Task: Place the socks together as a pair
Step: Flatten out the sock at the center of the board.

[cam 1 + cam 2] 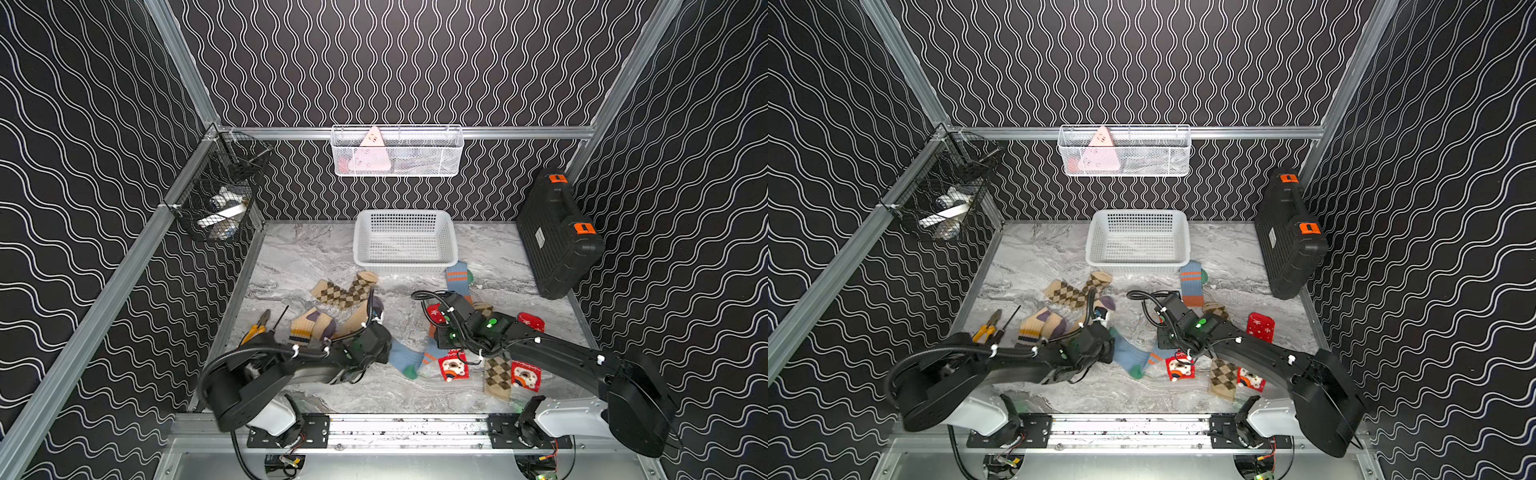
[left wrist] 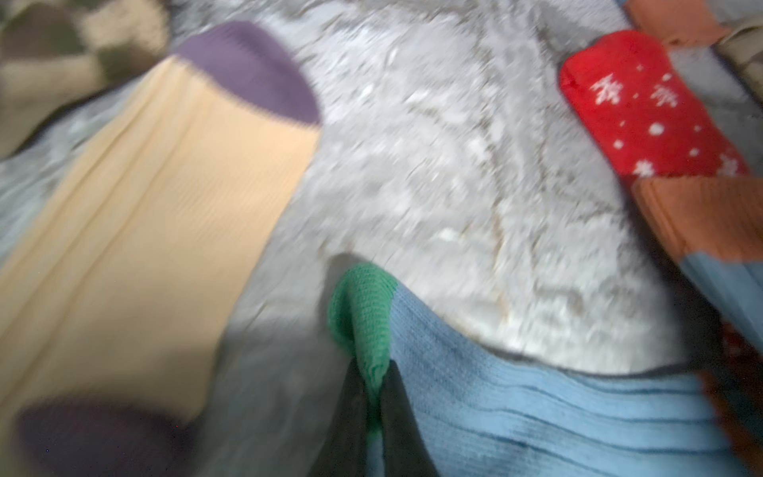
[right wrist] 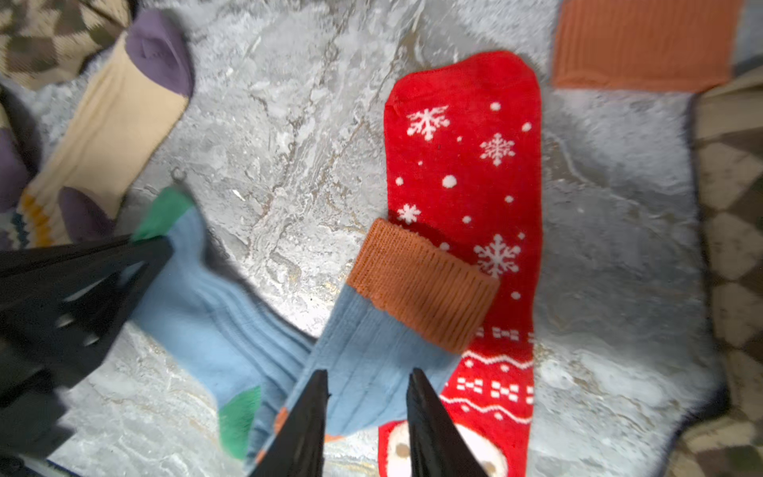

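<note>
The left gripper (image 2: 373,373) is pressed together on the green toe of a blue sock (image 2: 516,413), pinching a fold of knit between its fingers. The right gripper (image 3: 369,371) stands spread above the same sock's leg, with blue ribbing showing flat in the gap. Whether its tips touch the cloth is hard to tell.

In both top views each arm's wrist covers its own fingertips, so only the wrist views show either grip. The left wrist view is blurred throughout. The red sock (image 3: 462,186) is cut off at the frame edge, just where its animal face begins.

The blue sock lies bent near the front middle of the surface (image 1: 316,253). Its orange cuff overlaps the red sock, which only the right wrist view shows plainly. In a top view a second blue sock (image 1: 457,276) lies just beside the white basket (image 1: 405,243), its lower end going under the right arm.

Bare marble shows between the cream sock (image 3: 111,124) and the red one, and more along the rear left. Argyle socks (image 1: 340,291) lie behind the left arm, and pliers (image 1: 257,328) sit near the left edge.
</note>
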Tool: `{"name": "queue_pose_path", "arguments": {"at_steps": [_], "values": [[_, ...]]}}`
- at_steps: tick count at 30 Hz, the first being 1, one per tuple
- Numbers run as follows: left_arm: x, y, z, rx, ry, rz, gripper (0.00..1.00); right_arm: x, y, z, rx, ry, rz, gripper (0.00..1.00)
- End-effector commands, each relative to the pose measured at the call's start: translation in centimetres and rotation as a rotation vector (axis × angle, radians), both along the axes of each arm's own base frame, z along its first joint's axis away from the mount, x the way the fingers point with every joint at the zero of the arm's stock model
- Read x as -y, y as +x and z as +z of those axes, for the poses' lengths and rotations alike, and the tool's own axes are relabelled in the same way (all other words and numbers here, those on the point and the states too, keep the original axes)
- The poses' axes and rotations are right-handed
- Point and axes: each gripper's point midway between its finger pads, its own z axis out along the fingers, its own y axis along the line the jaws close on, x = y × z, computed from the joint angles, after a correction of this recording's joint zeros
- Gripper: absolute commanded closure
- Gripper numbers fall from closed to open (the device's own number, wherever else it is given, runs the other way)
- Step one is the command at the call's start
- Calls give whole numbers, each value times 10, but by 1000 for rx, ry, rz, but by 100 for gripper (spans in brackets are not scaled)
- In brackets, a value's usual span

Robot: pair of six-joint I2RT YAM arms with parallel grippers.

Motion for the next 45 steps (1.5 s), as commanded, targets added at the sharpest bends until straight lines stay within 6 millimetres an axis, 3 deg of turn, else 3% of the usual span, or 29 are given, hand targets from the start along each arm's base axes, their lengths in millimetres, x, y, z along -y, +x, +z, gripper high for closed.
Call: {"name": "queue_pose_path", "arguments": {"at_steps": [1, 9, 18, 20, 25, 28, 33, 35, 38, 41, 45], "values": [[-18, -19, -4, -33, -19, 52, 96, -18, 3, -2, -21, 17, 38, 59], [-37, -34, 0, -9, -42, 72, 93, -52, 15, -25, -72, -71, 69, 52], [-42, -36, -1, 1, -49, 79, 91, -34, 20, -57, -103, -222, 6, 52], [-42, -36, -2, 3, -52, 79, 91, -38, 20, -62, -114, -212, 12, 58], [-41, -35, -5, 8, -51, 83, 91, -52, 20, -77, -144, -175, 31, 89], [-44, -31, -6, 25, -35, 97, 91, -66, 25, -67, -122, -115, 52, 100], [-52, -18, 4, 61, -30, 133, 92, -88, 39, -9, -3, 22, 87, 100], [-55, -14, 11, 76, -19, 145, 92, -90, 37, 16, 36, 89, 100, 100], [-62, -14, 19, 101, -19, 167, 91, -83, 20, 36, 66, 184, 121, 100], [-67, -17, 20, 113, -42, 182, 89, -63, -3, 36, 75, 245, 116, 100], [-67, -18, 20, 114, -48, 184, 78, -32, -30, 9, 47, 241, 96, 90]]}}
